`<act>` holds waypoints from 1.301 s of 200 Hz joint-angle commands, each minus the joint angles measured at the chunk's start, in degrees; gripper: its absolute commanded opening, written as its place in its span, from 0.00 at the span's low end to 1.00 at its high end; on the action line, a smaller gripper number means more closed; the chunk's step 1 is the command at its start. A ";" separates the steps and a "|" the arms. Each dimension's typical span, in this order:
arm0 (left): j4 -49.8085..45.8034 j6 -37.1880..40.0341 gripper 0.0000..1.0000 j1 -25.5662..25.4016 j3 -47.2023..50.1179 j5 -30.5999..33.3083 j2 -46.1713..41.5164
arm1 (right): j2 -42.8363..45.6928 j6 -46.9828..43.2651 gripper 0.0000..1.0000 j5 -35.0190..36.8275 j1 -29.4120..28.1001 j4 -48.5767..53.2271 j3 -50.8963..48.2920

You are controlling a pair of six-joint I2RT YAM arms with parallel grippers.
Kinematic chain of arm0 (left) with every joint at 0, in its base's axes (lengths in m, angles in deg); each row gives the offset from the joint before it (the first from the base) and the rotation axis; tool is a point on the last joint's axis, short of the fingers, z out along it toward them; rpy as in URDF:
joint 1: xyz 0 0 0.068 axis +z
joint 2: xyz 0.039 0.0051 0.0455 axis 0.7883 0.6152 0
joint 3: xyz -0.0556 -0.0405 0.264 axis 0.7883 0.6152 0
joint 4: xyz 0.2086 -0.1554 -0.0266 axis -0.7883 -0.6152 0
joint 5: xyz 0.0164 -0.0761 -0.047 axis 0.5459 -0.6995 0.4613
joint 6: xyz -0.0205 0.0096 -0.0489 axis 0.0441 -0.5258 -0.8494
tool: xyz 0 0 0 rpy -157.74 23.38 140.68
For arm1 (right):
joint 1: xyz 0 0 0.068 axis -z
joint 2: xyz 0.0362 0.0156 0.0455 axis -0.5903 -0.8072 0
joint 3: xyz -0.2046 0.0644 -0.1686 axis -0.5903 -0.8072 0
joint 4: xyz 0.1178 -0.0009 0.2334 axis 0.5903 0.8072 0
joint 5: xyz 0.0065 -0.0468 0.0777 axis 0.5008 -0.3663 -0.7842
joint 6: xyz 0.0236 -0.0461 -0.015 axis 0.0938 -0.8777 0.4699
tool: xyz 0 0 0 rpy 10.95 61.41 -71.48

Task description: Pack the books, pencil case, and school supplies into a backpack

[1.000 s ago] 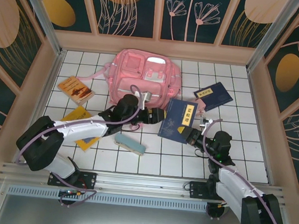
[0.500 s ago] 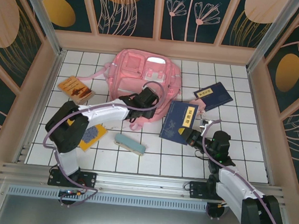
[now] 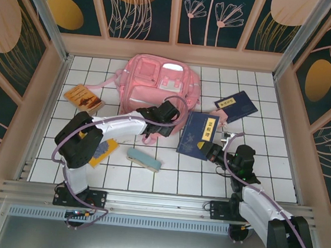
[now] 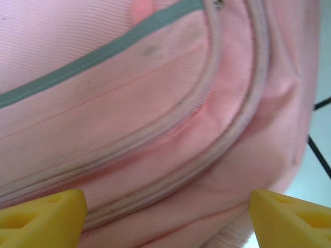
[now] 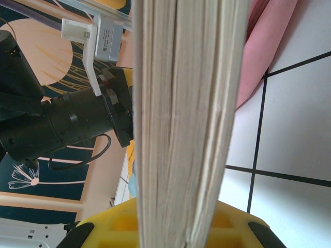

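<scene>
Top external view: the backpack (image 3: 158, 82) is lying flat at the back of the tabletop (image 3: 171, 181), front pockets up, and I can't spot an opening anywhere. On the left wrist cam the backpack fabric (image 4: 155, 103) has two zip tracks curving across it, and both look closed to me.

The left pincer (image 3: 165, 113) sits at the bag's near edge, spread wide with nothing in it. Its yellow fingertips (image 4: 41, 217) are way out at the frame corners, straddling bare fabric.

Just right of the bag, the right pincer (image 3: 213, 150) is clamped tight on a navy book (image 3: 199, 133), holding it by its near edge and tipped up off the tiles. On the right wrist cam you're looking straight down the book's page edge (image 5: 186, 119).

My worries from here:
- The left pincer closes on a fold of cloth instead of a zip pull. Then it just drags the whole bag, which is soft and not pinned down.
- The book goes in before there's a gap, jams against the fabric and shoves the bag back.
- The edge grip is thin, so any push could twist the book or pop it out.
- The two arms are close together, so a clash seems possible.

The other navy book (image 3: 236, 106), orange book (image 3: 83, 99), yellow book (image 3: 99, 149) and pencil case (image 3: 144, 159) are all out on the tiles.
</scene>
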State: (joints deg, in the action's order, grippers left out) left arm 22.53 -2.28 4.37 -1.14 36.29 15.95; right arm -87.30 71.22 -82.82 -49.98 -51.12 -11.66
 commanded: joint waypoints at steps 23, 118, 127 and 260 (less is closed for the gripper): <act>-0.27 2.67 0.82 -0.82 -0.91 -4.44 -0.42 | 0.91 -0.95 0.00 -1.52 0.79 -3.34 0.03; -2.83 2.86 0.19 -0.84 -4.11 3.47 4.24 | 0.90 -0.84 0.00 -1.62 0.96 -3.17 -0.07; -2.93 2.58 0.06 -0.88 -4.44 3.74 3.90 | 0.88 -0.80 0.00 -1.68 0.97 -3.18 -0.08; -3.28 -2.66 0.00 -0.83 -16.84 2.48 -8.00 | -12.39 5.77 0.00 1.96 -10.08 -16.70 4.40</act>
State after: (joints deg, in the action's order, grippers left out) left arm 18.02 -2.87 3.61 -14.48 37.97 11.44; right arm -94.38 74.69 -82.12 -57.81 -57.02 -10.70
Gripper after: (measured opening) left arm 0.064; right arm 0.132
